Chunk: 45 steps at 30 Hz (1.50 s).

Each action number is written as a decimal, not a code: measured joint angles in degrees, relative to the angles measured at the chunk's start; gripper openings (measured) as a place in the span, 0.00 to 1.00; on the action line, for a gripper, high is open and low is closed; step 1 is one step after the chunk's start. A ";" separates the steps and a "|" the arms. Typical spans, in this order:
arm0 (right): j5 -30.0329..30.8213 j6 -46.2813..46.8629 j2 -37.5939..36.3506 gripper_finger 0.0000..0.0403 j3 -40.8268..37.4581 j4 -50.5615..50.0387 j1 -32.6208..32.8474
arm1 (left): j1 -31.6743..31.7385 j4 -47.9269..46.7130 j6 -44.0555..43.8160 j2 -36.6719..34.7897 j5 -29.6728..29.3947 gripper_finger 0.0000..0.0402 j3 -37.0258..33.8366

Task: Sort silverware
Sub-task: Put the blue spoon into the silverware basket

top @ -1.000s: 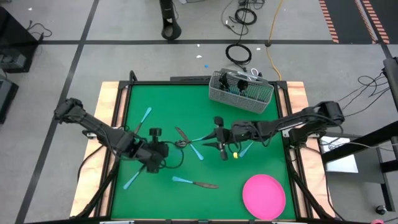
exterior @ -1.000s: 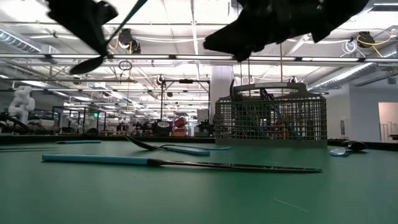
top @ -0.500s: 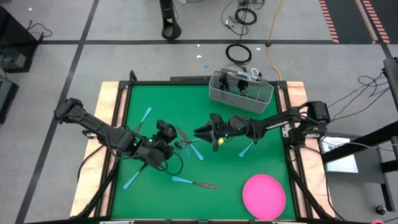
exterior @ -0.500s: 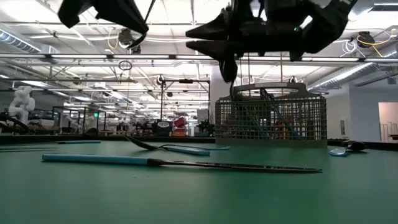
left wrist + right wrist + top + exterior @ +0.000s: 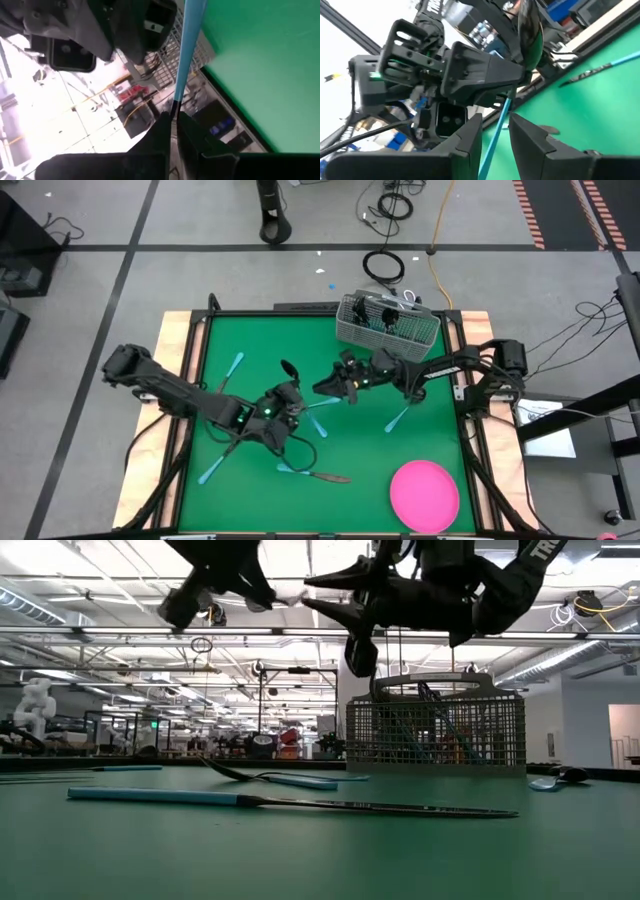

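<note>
From above, the left gripper (image 5: 287, 395) and the right gripper (image 5: 325, 388) met over the middle of the green surface (image 5: 410, 435), both raised. The left fingers were closed on a spoon (image 5: 291, 370) whose dark bowl pointed toward the far edge. A wire-mesh caddy (image 5: 388, 326) sat at the far edge near the right corner, and a pink plate (image 5: 425, 494) lay by the near right corner. Loose silverware lay around: a blue-handled knife (image 5: 314, 474) toward the near edge, two blue pieces (image 5: 232, 369) (image 5: 210, 470) toward the left edge, and another (image 5: 396, 420) toward the right.

At surface level, the knife (image 5: 290, 801) lay nearest, a spoon (image 5: 270, 776) behind it, and the caddy (image 5: 436, 730) beyond with utensils upright inside. Both arms hung overhead; white lettering on the right arm was cut off and unreadable.

In the left wrist view, the closed fingers (image 5: 162, 132) pinched the spoon's dark neck, just past the blue handle (image 5: 187, 47), with the caddy's mesh behind.

In the right wrist view, the right fingers (image 5: 525, 135) stood parted on either side of that blue handle (image 5: 496, 132), not clearly touching it; the spoon's bowl (image 5: 529, 32) showed beyond the left gripper (image 5: 470, 65).
</note>
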 joint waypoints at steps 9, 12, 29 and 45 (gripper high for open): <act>2.16 -3.27 0.00 0.21 0.36 -4.11 0.02 | 0.90 11.43 8.53 2.36 -0.95 0.02 0.00; 2.09 -3.34 0.00 0.22 0.36 -3.52 0.02 | 1.10 13.45 10.97 2.34 0.11 0.02 0.00; 3.02 -7.08 0.00 0.22 5.15 -12.33 0.45 | 3.22 14.55 12.33 2.34 2.73 0.01 0.00; 5.42 -10.59 -0.02 0.04 5.78 -14.45 1.02 | 3.26 14.19 12.16 2.34 6.74 0.10 0.00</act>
